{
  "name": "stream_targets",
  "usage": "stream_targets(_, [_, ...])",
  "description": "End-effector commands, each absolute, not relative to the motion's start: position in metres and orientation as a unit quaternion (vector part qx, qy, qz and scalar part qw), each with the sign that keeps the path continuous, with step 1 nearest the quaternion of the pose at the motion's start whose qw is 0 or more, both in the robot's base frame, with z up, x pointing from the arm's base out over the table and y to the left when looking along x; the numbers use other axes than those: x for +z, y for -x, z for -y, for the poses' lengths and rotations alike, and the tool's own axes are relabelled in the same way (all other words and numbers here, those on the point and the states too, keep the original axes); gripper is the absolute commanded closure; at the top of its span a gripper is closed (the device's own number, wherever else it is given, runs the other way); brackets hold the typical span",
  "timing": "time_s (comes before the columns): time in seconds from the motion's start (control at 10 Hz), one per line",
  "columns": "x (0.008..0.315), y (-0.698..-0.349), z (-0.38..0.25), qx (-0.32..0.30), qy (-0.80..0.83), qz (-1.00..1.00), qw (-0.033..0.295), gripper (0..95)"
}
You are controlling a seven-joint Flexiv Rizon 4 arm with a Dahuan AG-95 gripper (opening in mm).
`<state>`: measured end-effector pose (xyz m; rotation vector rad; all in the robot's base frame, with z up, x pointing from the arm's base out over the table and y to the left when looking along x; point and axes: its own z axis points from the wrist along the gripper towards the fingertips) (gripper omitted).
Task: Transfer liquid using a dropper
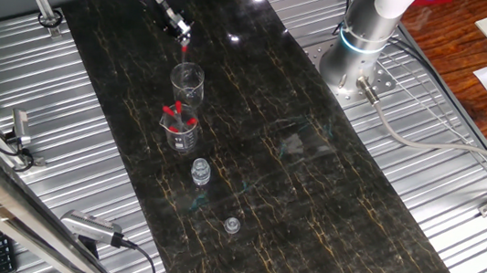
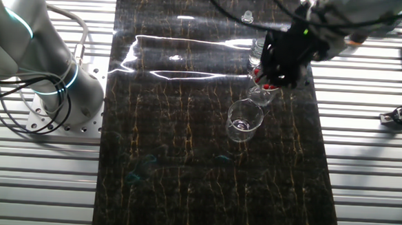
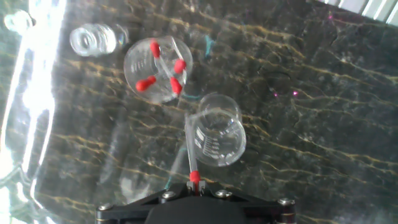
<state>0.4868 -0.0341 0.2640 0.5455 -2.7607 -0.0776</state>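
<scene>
Nearest the hand camera, the claw (image 3: pixel 194 188) is closed on the red top of the dropper (image 3: pixel 191 152), whose glass stem points toward the rim of the near beaker (image 3: pixel 217 132). Judged from this, lower straight so the tip clears the rim, then squeeze gently. Beyond stands a second beaker (image 3: pixel 157 70) holding spare red-topped droppers (image 3: pixel 163 68), then a small vial (image 3: pixel 89 39) on the desk (image 3: pixel 323 93).
</scene>
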Motion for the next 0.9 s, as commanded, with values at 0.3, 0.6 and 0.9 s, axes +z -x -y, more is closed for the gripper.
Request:
stream_targets(0.3, [0.253, -0.498, 0.010, -0.026, -0.180, 0.970, 0.163, 95.0])
stream_targets(0.6, [0.240, -0.505, -0.010, -0.020, -0.176, 0.970, 0.164, 95.0])
stream_targets(0.9, [0.219, -0.511, -0.018, -0.011, -0.175, 0.970, 0.166, 95.0])
